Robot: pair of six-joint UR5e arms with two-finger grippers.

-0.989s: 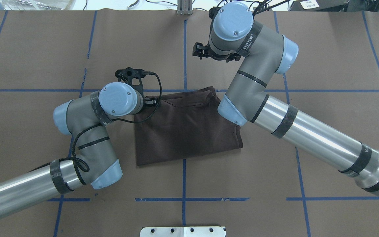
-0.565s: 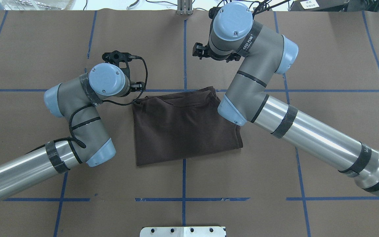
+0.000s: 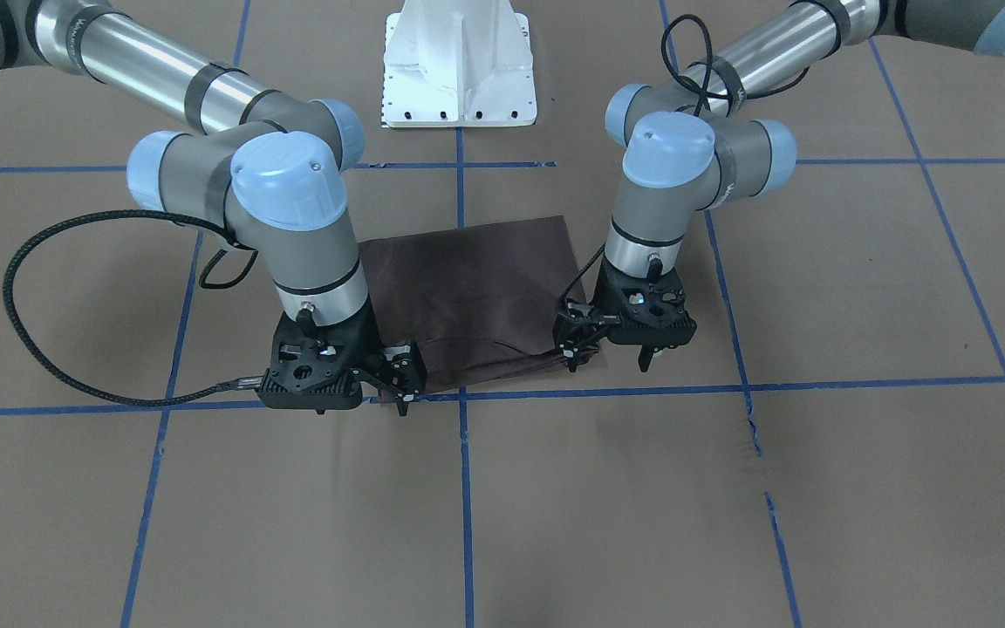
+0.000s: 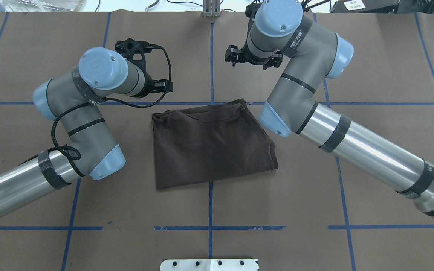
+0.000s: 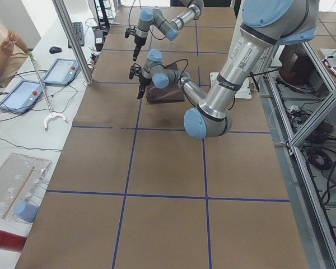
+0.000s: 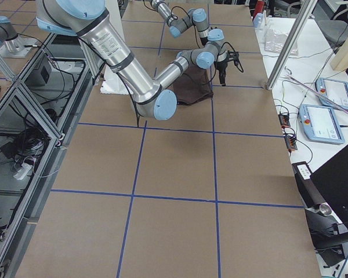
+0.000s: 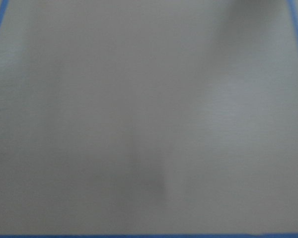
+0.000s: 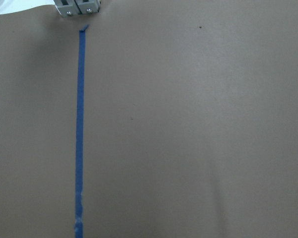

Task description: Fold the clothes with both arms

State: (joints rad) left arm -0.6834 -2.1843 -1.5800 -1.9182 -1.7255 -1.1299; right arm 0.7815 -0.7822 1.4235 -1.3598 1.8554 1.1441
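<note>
While the T-shirt (image 4: 209, 146) lies folded, left claw (image 3: 644, 356) and right claw (image 3: 321, 403) point down near it, both wide open.

Left hand (image 4: 161, 86) was on the T-shirt (image 4: 211, 145) at its 11 o'clock corner. It is now pulled off toward 11 o'clock, across the blue tape line (image 4: 187, 103), clear of the cloth. That corner is now uncovered and slightly bunched. Left arm swung out toward 10 o'clock. Right hand (image 4: 234, 56) nudged toward 2 o'clock.

Dark brown T-shirt (image 4: 209, 146); tan-brown table (image 4: 371, 75); blue grid lines (image 4: 220, 227).
</note>
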